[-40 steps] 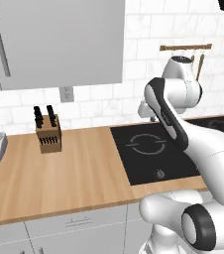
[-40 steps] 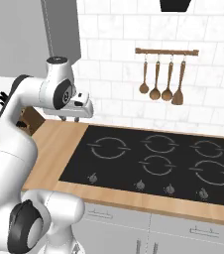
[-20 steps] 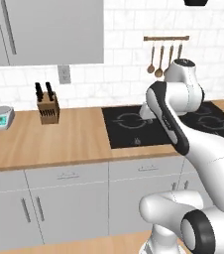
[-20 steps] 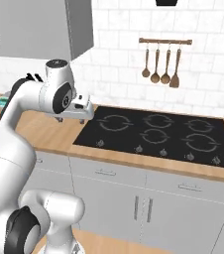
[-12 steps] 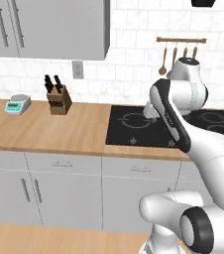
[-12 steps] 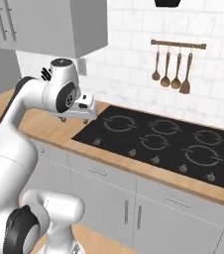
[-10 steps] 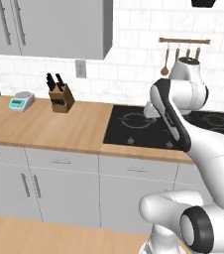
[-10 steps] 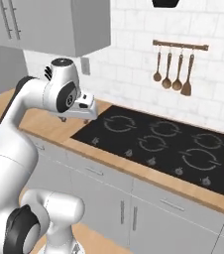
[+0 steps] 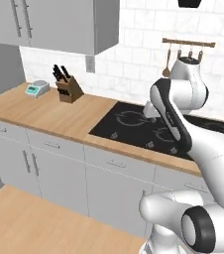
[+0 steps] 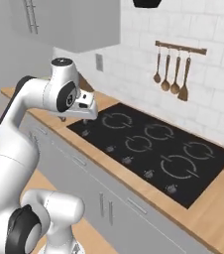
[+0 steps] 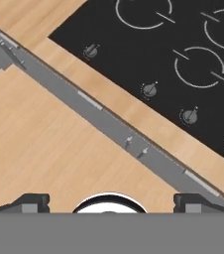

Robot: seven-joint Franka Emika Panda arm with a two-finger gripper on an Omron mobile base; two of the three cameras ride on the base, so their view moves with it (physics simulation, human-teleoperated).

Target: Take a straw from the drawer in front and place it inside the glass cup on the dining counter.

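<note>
Drawers (image 9: 115, 164) sit shut in a row just under the front edge of the wood worktop (image 9: 59, 116), slim bar handles on flat grey fronts. Which one holds the straw cannot be told; all closed.

Gripper (image 10: 87, 117) hangs over the floor, just out in front of the worktop's front edge, well clear of any handle. In the hand view the two finger tips (image 11: 34, 202) stand far apart at the bottom, nothing between them: claw wide, empty.

Step in hand, by my reading: getting into position for a drawer. To do it well: square the base to the chosen front, bring the hand down below the worktop edge, jaws straddling the bar handle across its length, close firmly, pull straight out without lifting.

Knife block (image 9: 68, 89) and kitchen scale (image 9: 36, 89) stand near the wall at the worktop's left end; wooden utensils (image 10: 170, 72) hang on a rail.

No brand, label or readable writing anywhere.
</note>
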